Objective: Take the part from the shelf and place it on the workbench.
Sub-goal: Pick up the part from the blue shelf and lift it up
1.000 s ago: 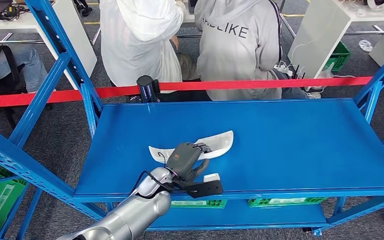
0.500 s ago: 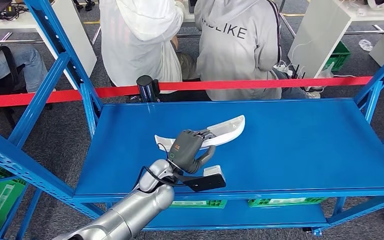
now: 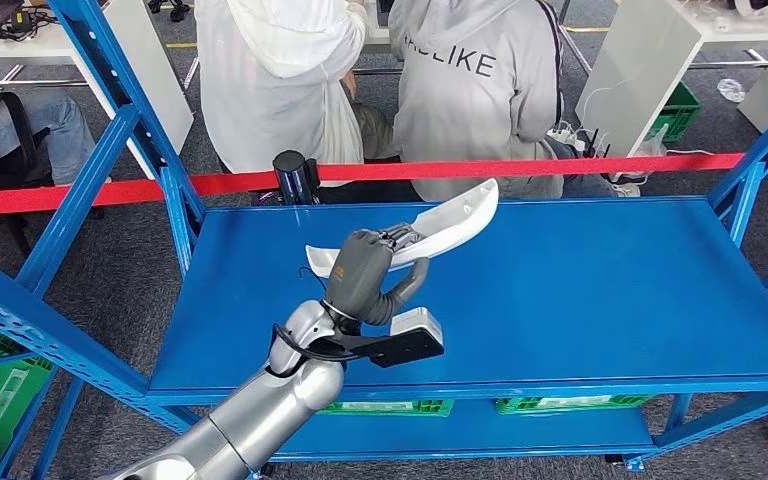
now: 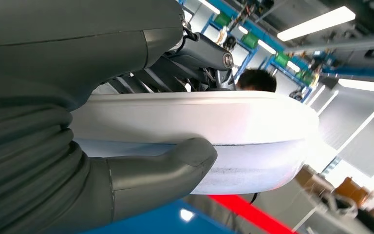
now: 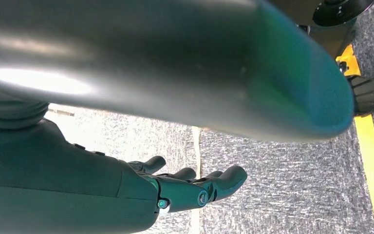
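the part (image 3: 430, 229) looks like white moulded plastic, smooth with a soft gloss; in the left wrist view its rim shows faint grey scuffs. the left hand (image 3: 365, 275) gripping it has a matt grey cover, ribbed at the wrist, and darker, slightly shiny fingers (image 4: 204, 51). the arm (image 3: 260, 425) at 7 o'clock is brushed silver metal. the shelf (image 3: 600, 290) is blue painted metal, smooth and faintly reflective. the right hand (image 5: 190, 187) has matt dark fingers, over rough speckled grey carpet (image 5: 282, 190).
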You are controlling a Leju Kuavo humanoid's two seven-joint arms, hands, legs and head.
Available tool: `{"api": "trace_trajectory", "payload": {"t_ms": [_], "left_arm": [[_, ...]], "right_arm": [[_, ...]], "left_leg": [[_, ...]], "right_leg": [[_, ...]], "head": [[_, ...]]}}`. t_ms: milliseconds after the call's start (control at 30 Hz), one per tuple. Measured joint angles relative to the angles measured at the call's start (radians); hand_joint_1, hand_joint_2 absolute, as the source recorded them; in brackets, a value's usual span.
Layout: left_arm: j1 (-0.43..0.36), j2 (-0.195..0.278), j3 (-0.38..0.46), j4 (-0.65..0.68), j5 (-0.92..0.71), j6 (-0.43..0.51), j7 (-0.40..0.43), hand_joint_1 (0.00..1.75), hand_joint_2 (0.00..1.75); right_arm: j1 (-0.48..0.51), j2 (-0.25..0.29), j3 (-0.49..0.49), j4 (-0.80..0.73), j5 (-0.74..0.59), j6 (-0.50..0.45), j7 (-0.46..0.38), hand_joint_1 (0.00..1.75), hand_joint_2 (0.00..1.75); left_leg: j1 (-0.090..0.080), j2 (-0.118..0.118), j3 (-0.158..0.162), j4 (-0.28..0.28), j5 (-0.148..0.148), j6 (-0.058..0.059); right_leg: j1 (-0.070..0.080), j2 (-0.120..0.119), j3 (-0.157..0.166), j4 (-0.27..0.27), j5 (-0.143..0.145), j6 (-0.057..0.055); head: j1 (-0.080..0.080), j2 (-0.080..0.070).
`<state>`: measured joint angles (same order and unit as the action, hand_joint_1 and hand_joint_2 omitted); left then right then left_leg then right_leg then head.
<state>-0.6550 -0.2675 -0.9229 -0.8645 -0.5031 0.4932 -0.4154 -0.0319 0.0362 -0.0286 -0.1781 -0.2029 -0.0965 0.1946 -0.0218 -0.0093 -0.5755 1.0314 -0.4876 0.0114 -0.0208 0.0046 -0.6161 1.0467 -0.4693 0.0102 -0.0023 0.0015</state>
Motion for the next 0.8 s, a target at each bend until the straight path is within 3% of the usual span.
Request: {"api": "trace_trajectory", "payload": {"t_ms": [133,300,400,667,800], "left_arm": [[0.009,0.010,0.016,-0.044,0.014,-0.007,0.004,1.75,1.75],[0.078,0.080,0.124,-0.322,0.062,-0.037,0.012,1.75,1.75],[0.109,0.100,0.149,-0.404,0.042,-0.035,0.016,1.75,1.75],[0.174,0.141,0.201,-0.549,0.022,-0.030,0.021,1.75,1.75],[0.197,0.153,0.216,-0.577,0.031,-0.040,0.023,1.75,1.75]], "right_arm": [[0.000,0.000,-0.001,0.000,0.001,-0.001,0.001,0.00,0.00],[0.005,0.000,-0.004,0.000,0.002,-0.006,-0.006,0.00,0.00],[0.008,0.000,-0.004,0.000,0.003,-0.005,-0.008,0.00,0.00],[0.010,0.003,-0.003,0.000,0.018,0.001,-0.020,0.00,0.00],[0.010,0.006,-0.003,0.000,0.025,0.003,-0.021,0.00,0.00]], "left_leg": [[0.000,0.000,0.000,0.000,0.000,0.000],[0.000,0.000,0.000,0.000,0.000,0.000],[0.000,0.000,0.000,0.000,0.000,0.000],[-0.004,0.000,-0.002,0.003,-0.003,0.004],[-0.009,0.000,-0.003,0.004,0.001,0.014]], "right_leg": [[0.000,0.000,0.000,0.000,0.000,0.000],[0.000,0.000,0.000,0.000,0.000,0.000],[0.000,0.000,0.000,0.000,-0.001,0.001],[-0.006,0.000,0.001,-0.003,0.001,0.005],[-0.011,0.000,0.002,-0.006,0.006,0.015]], "head": [[0.000,0.000],[0.000,0.000],[0.000,0.000],[0.000,0.000],[-0.001,0.000]]}}
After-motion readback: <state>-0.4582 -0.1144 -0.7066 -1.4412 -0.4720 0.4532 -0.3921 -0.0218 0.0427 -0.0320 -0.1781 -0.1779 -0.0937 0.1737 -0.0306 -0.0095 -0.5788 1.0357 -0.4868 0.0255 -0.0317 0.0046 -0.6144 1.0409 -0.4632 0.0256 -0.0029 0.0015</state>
